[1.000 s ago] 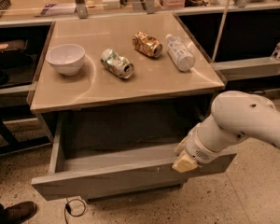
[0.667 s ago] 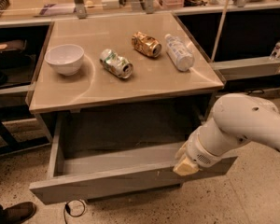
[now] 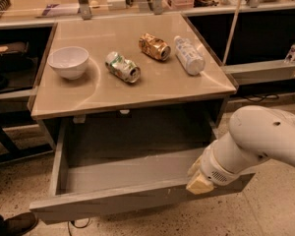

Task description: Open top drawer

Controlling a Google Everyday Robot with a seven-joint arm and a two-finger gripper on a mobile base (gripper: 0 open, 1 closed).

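The top drawer (image 3: 113, 200) is a wide grey metal drawer under the tan counter, pulled well out, its deep empty box interior open to view. Its slanted front panel runs along the bottom of the camera view. My white arm comes in from the right, and my gripper (image 3: 199, 178) sits at the right end of the drawer's front rim, pale fingertips against its upper edge. The arm's wrist hides the drawer's right front corner.
On the counter (image 3: 108, 95) stand a white bowl (image 3: 68, 61), a crushed green-and-silver can (image 3: 122, 67), a gold can (image 3: 155, 46) and a lying plastic bottle (image 3: 189, 55). A shoe (image 3: 14, 223) shows at the bottom left. Dark shelving flanks both sides.
The drawer has slid further out toward the camera, and my gripper has moved out with its front rim.
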